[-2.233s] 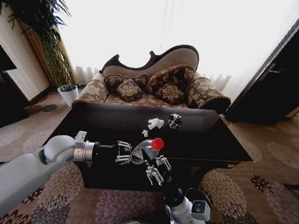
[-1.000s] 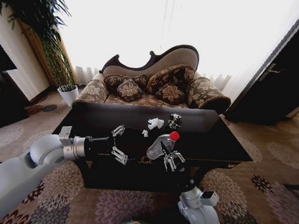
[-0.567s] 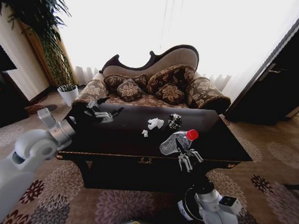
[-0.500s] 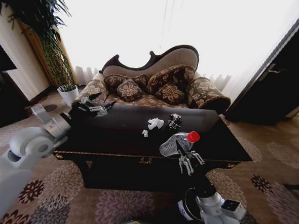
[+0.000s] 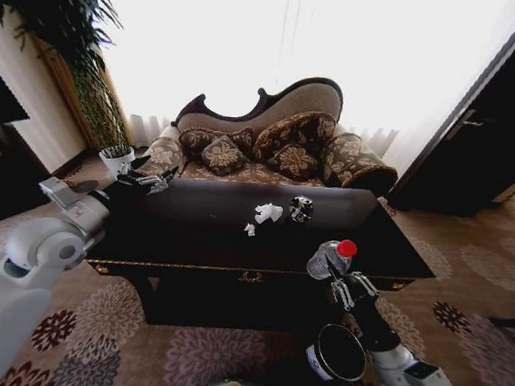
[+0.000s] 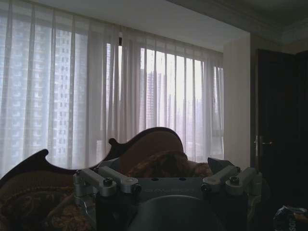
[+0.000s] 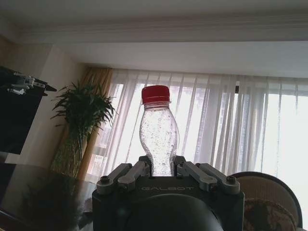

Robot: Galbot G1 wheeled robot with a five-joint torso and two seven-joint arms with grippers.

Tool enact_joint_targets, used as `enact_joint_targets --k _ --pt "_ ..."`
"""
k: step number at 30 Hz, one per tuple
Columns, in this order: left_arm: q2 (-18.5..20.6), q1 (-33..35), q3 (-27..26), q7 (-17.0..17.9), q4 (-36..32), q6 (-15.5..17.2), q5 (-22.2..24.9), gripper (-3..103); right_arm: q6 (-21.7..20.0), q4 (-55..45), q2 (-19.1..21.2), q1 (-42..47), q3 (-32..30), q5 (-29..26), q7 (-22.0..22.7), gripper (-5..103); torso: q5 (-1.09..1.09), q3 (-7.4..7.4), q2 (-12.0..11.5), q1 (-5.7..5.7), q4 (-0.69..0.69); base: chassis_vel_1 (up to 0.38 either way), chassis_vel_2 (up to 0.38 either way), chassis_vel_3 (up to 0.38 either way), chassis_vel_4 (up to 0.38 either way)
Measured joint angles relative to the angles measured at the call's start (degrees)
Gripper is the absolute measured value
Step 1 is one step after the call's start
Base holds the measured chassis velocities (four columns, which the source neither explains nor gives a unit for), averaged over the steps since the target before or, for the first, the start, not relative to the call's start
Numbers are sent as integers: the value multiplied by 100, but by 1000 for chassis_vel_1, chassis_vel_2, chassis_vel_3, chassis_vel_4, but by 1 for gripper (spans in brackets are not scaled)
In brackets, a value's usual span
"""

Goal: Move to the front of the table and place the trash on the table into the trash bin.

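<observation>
Head view, relative to the table (image 5: 385, 253): one right gripper (image 5: 346, 286) off its front edge, fingers pinching one red-capped bottle (image 5: 329, 259); one left gripper (image 5: 150, 181) at its far-left corner, fingers spread; two white wads (image 5: 268, 213), one dark wrapper (image 5: 301, 208) mid-surface; one trash bin (image 5: 339, 353) below.

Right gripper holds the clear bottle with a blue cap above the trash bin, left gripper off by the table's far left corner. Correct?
Not quite: the cap is red, as the right wrist view shows. The right gripper does hold the clear bottle above the trash bin, and the left gripper is by the table's far left corner.
</observation>
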State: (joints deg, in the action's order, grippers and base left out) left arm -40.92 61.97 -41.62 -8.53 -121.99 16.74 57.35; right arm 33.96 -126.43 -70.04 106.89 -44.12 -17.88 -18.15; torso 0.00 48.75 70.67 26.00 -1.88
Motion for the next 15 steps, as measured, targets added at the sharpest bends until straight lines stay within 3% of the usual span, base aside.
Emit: enact_joint_targets --k 3,15 --pt "-56 1 1 -19 56 1 -65 100 -153 108 -75 86 -23 304 276 20 -1 0 0 0 2 0 0 0 0" --pt "-171 -9 83 -58 143 -6 -197 100 -593 851 58 154 -163 665 807 20 -2 0 0 0 2 0 0 0 0"
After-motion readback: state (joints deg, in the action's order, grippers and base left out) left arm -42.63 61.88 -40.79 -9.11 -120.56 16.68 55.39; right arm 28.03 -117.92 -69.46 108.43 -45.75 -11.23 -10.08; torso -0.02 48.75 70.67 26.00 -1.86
